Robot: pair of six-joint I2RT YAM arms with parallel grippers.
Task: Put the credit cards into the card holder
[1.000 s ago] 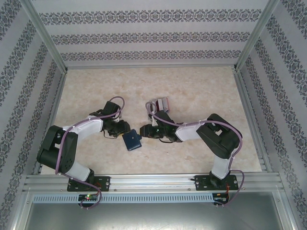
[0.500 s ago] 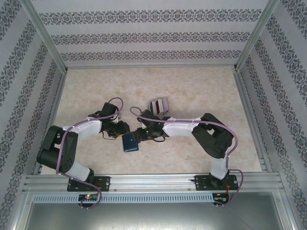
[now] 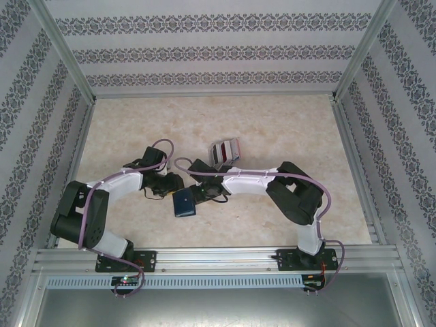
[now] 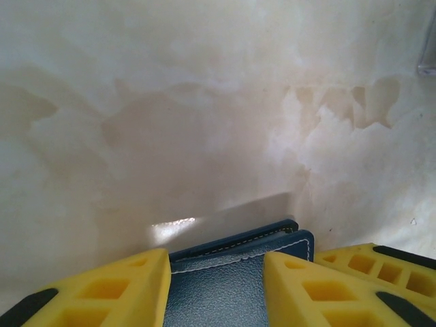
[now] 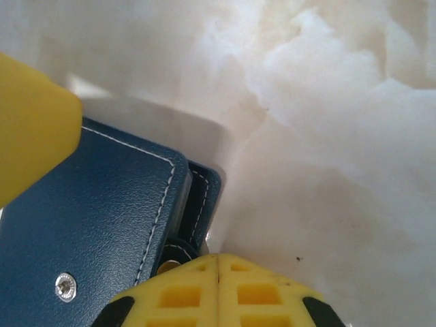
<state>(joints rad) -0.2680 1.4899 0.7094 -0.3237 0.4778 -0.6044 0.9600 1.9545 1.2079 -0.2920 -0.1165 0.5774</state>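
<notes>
— How many of each thing?

— One wallet (image 3: 184, 203), one rack (image 3: 215, 154) and two grippers. The cards (image 3: 232, 147) stand packed on edge in the rack, red, white and dark, too small to count.

— Where do they sit?

— The wallet lies folded on the table (image 3: 286, 129), toward the near edge and left of the middle, between the two grippers. The rack stands near the table's middle, just beyond the right arm.

— The left gripper (image 4: 216, 266)?

— Its fingers are spread apart over the wallet, with blue cover in the gap. One finger (image 5: 30, 129) overlaps the wallet's edge. I cannot tell whether they press on it.

— The right gripper (image 5: 218, 262)?

— Fingers together, the tip against the wallet's layered edge, near the stitched corner.
</notes>
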